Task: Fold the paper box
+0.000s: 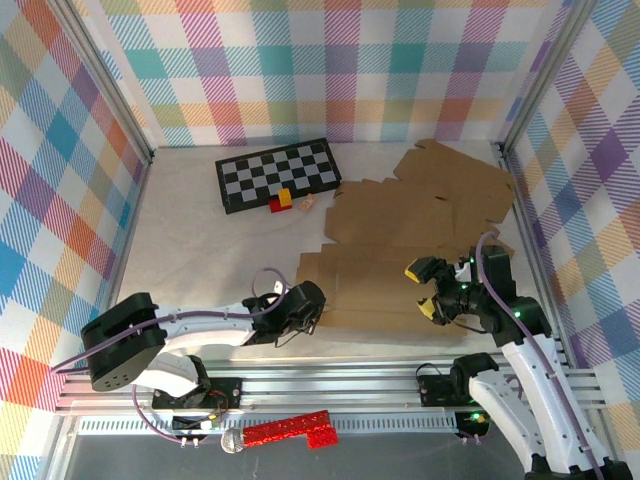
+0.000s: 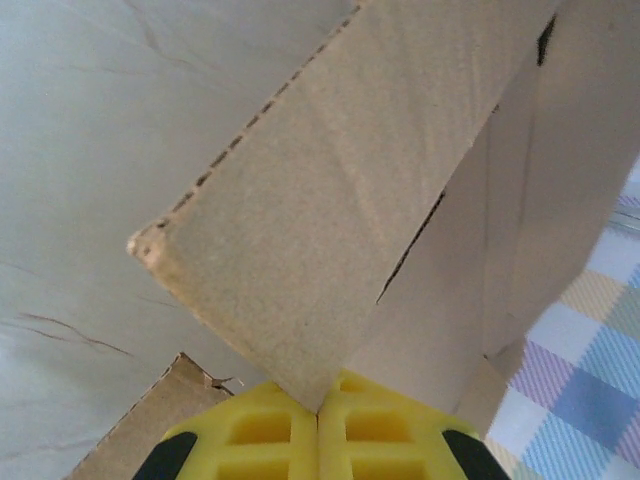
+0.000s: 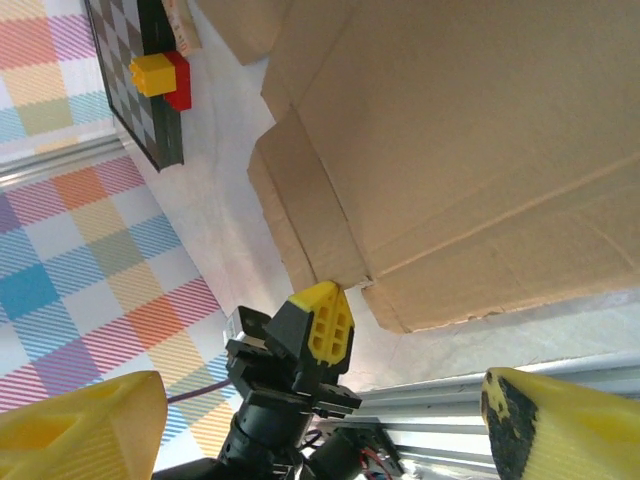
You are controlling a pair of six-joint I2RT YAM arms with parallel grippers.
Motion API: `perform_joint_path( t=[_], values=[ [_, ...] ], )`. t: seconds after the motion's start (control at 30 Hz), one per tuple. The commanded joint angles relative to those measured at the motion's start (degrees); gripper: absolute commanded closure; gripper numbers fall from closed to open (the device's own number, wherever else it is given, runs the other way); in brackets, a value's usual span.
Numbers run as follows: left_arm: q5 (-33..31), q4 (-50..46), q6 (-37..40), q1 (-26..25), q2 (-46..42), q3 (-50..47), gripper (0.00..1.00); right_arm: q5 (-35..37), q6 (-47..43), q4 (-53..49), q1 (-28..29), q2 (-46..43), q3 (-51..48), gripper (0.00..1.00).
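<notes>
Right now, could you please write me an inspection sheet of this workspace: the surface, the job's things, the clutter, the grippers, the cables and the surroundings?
Surface: white table.
Job's things: cardboard box blank, unfolded, lying on the right half.
Clutter: checkerboard at the back; red and yellow blocks at its near edge; small tan piece beside them; red glittery object on the front rail.
Grippers: left gripper shut on a flap of the blank; right gripper open above the blank's near right part, holding nothing.
Cables: purple cable along each arm.
Surroundings: plaid walls; aluminium frame.
</notes>
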Motion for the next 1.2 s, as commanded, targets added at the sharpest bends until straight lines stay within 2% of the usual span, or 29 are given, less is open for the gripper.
perform_joint_path(
  t=[0.0, 0.13, 0.3, 0.43, 0.6, 0.77, 0.87, 1.17],
  values=[
    [-3.30, 1.57, -0.62, -0.38, -2.11, 2.59, 1.00, 0.83, 8.19, -0.41, 1.14, -2.53, -3.31, 0.17],
    [-4.33, 0.90, -0.76, -0.29, -3.27, 4.68, 1.00, 4.30, 16.00, -1.90, 4.89, -6.60, -6.65, 0.14],
    [-3.98, 0.95, -0.41, -0.21, -3.21, 6.67, 1.00, 9.91, 23.37, 0.25, 12.66, -9.45, -11.29, 0.15],
    [-3.97, 1.27, -0.41, -0.21, -3.37, 7.14, 1.00, 16.31, 25.85, 7.90, 17.81, -7.95, -14.73, 0.17],
    [-3.48, 1.84, -0.24, -0.21, -3.46, 7.31, 1.00, 21.27, 26.91, 20.29, 19.06, -3.66, -17.41, 0.22],
    [-3.35, 1.93, -0.15, -0.21, -3.80, 7.40, 1.00, 22.27, 26.49, 25.65, 19.17, 1.77, -17.29, 0.31],
    [-3.22, 1.68, -0.15, -0.22, -3.98, 7.40, 1.00, 23.30, 26.81, 27.06, 19.15, 2.72, -16.75, 0.41],
    [-3.00, 2.11, -0.32, -0.21, -3.98, 7.29, 1.00, 24.71, 27.40, 24.14, 19.33, 2.07, -14.06, 0.62]
  ],
)
